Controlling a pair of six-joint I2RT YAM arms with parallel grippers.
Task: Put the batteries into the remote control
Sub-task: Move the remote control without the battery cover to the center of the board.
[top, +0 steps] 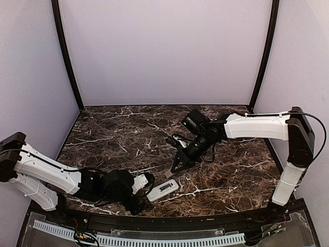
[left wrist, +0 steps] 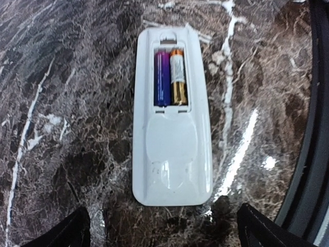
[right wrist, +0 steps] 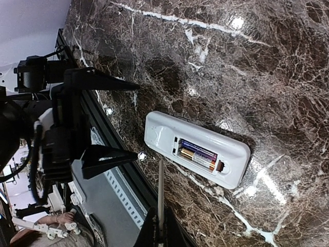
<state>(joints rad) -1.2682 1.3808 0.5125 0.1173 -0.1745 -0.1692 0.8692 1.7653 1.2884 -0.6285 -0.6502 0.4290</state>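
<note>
The dark veined marble table (top: pixel 118 134) fills the overhead view, and the remote control (left wrist: pixel 172 154) lies flat on it at lower centre, close to the front edge, back side up. The left gripper (left wrist: pixel 163 234) sits just to its left there. In the left wrist view its fingertips (left wrist: pixel 64 231) are spread wide at the two bottom corners, with the handset's closed end just ahead of the gap and touching neither. The right gripper (top: pixel 180 164) hangs above and to the upper right of the remote, apart from it, with its fingers pressed together on a thin white piece (right wrist: pixel 160 195) seen edge-on, likely the back cover. The battery bay at the top of the left wrist view stands open, with two batteries (left wrist: pixel 169 77) lying side by side in it, one purple, one gold and white. The handset looks light and stiff, a glossy plastic shell that would probably skate on the polished stone when pushed. The safest grip is across the two long edges over the closed half, clear of the bay. It should be kept level, since the uncovered cells could tip out. The thin piece looks slight and may bend or slip if forced
</note>
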